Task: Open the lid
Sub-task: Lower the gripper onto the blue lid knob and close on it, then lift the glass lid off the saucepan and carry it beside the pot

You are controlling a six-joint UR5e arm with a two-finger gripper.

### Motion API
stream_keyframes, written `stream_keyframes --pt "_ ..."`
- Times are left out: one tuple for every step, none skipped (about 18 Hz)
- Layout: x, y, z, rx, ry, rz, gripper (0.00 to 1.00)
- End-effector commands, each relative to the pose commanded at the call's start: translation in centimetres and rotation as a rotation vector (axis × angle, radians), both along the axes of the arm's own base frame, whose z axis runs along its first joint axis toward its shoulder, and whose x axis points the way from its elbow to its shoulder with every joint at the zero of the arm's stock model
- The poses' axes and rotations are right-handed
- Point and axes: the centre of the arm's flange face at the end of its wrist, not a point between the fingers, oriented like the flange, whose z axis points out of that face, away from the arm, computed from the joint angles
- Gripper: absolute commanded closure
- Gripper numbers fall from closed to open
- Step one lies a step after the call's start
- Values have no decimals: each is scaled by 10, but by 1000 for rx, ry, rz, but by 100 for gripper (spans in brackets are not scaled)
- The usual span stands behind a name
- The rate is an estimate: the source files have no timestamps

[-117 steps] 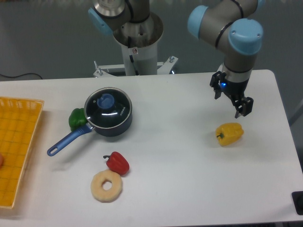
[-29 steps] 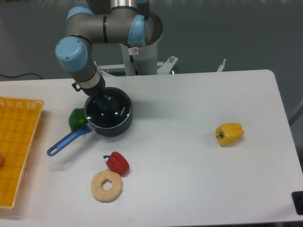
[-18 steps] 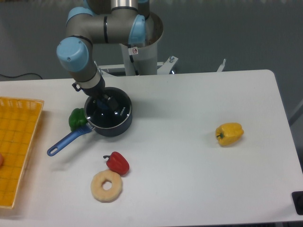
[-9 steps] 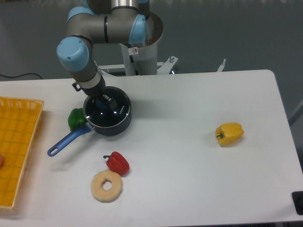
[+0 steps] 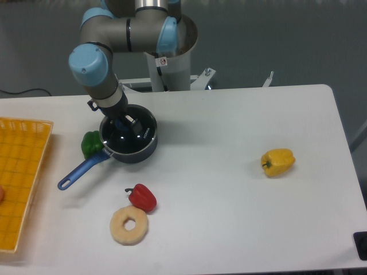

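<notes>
**Glass lid gripped low, clutter close by**

Nearest you, the doughnut ring [image 5: 129, 225] and red pepper [image 5: 142, 197] sit just in front of the saucepan [image 5: 137, 150]; the green pepper [image 5: 90, 144] touches its left side. The lid [image 5: 127, 134] rests on the saucepan with the gripper [image 5: 125, 122] down at its knob; you cannot tell whether the fingers have closed. Lift crooked and the pan may drag along. Open table [image 5: 229, 172] lies to the right, up to the yellow pepper [image 5: 278, 161].

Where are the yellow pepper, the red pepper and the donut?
yellow pepper [image 5: 278, 161], fixed camera, middle of its body
red pepper [image 5: 143, 197], fixed camera, middle of its body
donut [image 5: 129, 233], fixed camera, front of the ring
</notes>
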Motion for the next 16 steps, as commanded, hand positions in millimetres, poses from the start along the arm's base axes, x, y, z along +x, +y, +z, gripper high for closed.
stream_keyframes --pt "-2 1 3 4 2 2 50" --pt "-4 1 3 3 2 6 50" --pt "-6 2 7 2 1 2 50" --pt "-10 3 12 4 1 -6 50" --pt "-18 3 17 5 -1 -10 50" --pt "-24 2 22 5 -2 -15 50" --pt "-27 3 27 12 2 -27 50" --pt "-32 4 30 21 0 -27 50" --pt "-41 4 34 32 -1 -16 50" --pt "-48 5 40 47 -2 -10 50" --pt "-56 4 44 59 -5 -10 50" --pt "-66 2 48 66 -4 -11 50" --pt "-75 0 47 65 -6 -17 50" --pt "-82 -1 48 66 -3 -22 50" --pt "-98 -8 49 64 -4 -17 50" --pt "-107 -11 49 63 -5 -22 50"
